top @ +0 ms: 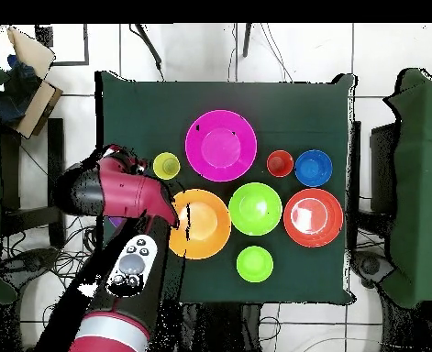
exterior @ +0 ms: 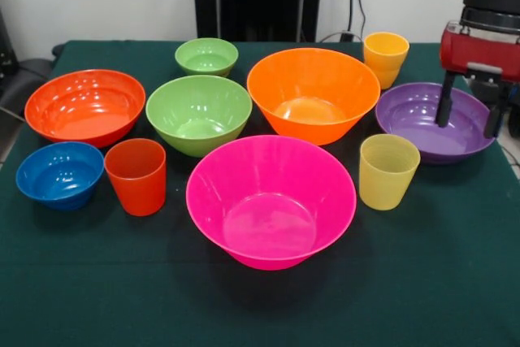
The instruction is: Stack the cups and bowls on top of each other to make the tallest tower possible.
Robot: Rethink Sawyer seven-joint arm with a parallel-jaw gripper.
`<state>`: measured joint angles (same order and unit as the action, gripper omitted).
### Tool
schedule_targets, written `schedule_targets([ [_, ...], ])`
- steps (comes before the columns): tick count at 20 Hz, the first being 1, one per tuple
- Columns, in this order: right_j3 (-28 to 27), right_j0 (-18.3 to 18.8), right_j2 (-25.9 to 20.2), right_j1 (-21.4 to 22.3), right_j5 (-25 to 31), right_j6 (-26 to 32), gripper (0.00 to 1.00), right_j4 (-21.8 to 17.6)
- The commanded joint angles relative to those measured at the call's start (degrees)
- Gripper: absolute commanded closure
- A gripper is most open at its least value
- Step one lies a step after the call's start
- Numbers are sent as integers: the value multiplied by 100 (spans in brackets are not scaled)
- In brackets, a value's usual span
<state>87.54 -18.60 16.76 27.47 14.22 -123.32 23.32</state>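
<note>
My gripper [exterior: 470, 111] hangs open at the right, its two black fingers [exterior: 444, 101] reaching down over the shallow purple bowl [exterior: 414, 123] and holding nothing. The large pink bowl [exterior: 270, 201] sits front and centre, with the large orange bowl [exterior: 313, 93] behind it. To the left are the medium green bowl [exterior: 199, 113], small green bowl [exterior: 206, 56], red-orange bowl [exterior: 85, 106] and blue bowl [exterior: 60, 172]. A red-orange cup [exterior: 136, 176], a pale yellow cup [exterior: 388, 171] and a yellow cup [exterior: 385, 58] stand upright. No tower shows; every piece stands alone.
All pieces rest on a dark green cloth [exterior: 455, 282] covering the table. In the overhead view my arm [top: 118, 275] reaches in along the table's left side and hides most of the purple bowl. A cardboard box [top: 31, 82] sits off the table.
</note>
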Motion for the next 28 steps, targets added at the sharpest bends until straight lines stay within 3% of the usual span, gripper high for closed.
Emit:
schedule_targets([
  [1,-709,-165,-255,-542,1071,-1165,0,242],
  [13,-882,-553,41,-807,1313,-1410,0,397],
  [28,-1505,-1380,1041,-1587,2421,-2412,0,446],
])
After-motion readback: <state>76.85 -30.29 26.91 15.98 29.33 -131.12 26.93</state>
